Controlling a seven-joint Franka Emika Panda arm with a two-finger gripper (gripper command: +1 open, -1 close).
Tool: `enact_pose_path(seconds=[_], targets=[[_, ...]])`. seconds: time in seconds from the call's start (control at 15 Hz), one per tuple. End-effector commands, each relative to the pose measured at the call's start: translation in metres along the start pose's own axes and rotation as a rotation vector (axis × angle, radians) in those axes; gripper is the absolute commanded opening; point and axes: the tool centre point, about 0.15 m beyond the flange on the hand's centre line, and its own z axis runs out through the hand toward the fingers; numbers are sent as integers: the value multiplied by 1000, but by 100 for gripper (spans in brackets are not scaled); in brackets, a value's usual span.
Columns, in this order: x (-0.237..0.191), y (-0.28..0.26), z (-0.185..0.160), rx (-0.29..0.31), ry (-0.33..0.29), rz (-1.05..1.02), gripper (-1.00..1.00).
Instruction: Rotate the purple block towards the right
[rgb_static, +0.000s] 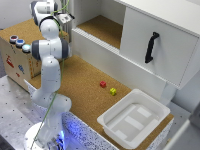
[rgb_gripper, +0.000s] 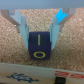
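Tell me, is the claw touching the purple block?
Cannot tell. In the wrist view the claw straddles the purple block, but blur hides any contact or gap.

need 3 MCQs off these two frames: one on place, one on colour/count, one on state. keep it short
1. Where does the purple block sit in the wrist view?
A. Between the gripper's fingers
B. Inside the white bin
C. On top of the cabinet

2. How many small blocks lie on the cork near the white bin in the exterior view?
A. None
B. Two, one red and one yellow
C. Four, all green

3. How does the gripper stand?
A. Open, fingers either side of the block
C. Shut on a handle
B. Out of view

Key: 1 A, the fingers flank it. 2 B, the red block and the yellow block sit there. 3 A, the fingers are spread apart.
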Motion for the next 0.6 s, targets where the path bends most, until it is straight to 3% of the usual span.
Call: enact_pose_path(seconds=[0.0,0.2,0.33,0.4,0.53], targets=[[-3,2,-45,24,34,-106,-100],[11,6,-41,66,0,-20,-100],[19,8,-41,94,12,78,-100],[16,10,-38,146,105,167,-100],[20,3,-38,147,136,339,-100]])
